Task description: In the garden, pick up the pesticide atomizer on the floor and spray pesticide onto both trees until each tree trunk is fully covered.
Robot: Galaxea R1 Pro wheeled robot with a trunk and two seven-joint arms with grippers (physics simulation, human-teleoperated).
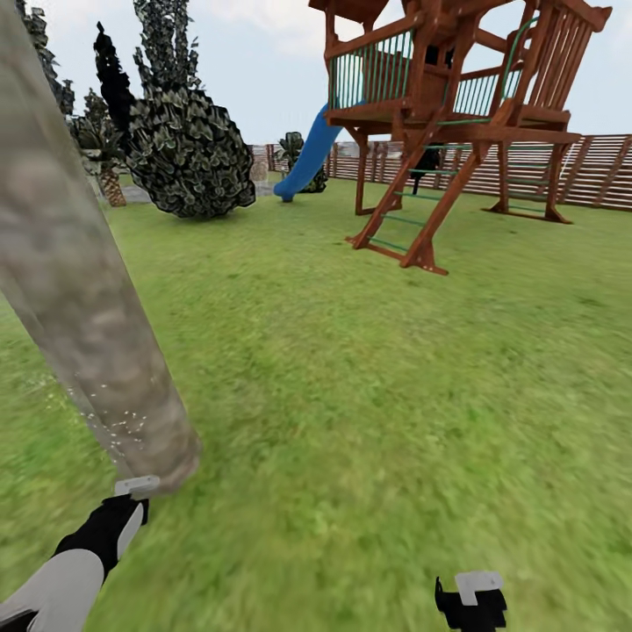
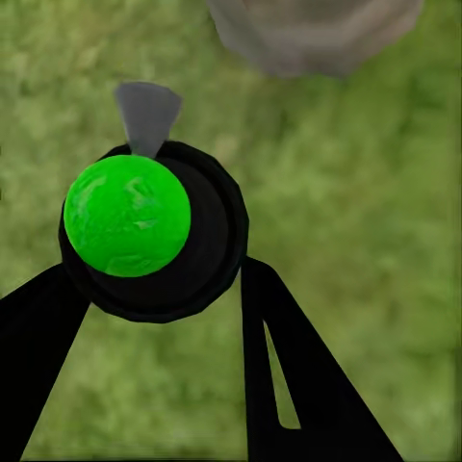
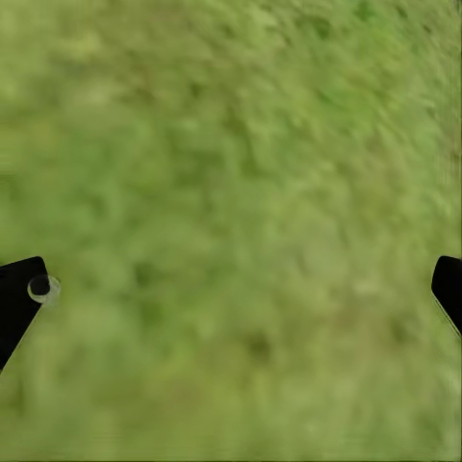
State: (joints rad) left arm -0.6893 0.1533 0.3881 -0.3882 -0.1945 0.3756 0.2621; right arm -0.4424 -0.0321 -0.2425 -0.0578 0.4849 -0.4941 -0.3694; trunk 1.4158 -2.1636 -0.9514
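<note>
Left gripper [image 2: 154,289] is clenched on the pesticide atomizer [image 2: 144,231]; in our left wrist view the bottle sits between both black fingers [image 2: 308,385], with its grey nozzle pointing toward the tree trunk [image 2: 313,34] just ahead. In the head view the left gripper [image 1: 132,500] hovers near the foot of that tree trunk [image 1: 79,298], directly in front of it. We see fine white specks of pesticide [image 1: 123,426] on the lower trunk just beyond the gripper, so we judge spraying of this tree as under way; the upper bark shows no specks, so coverage appears partial. Right gripper [image 3: 231,289] is released, fingers spread wide over bare lawn [image 3: 241,144]. We judge that completing this trunk and treating the second tree remain.
</note>
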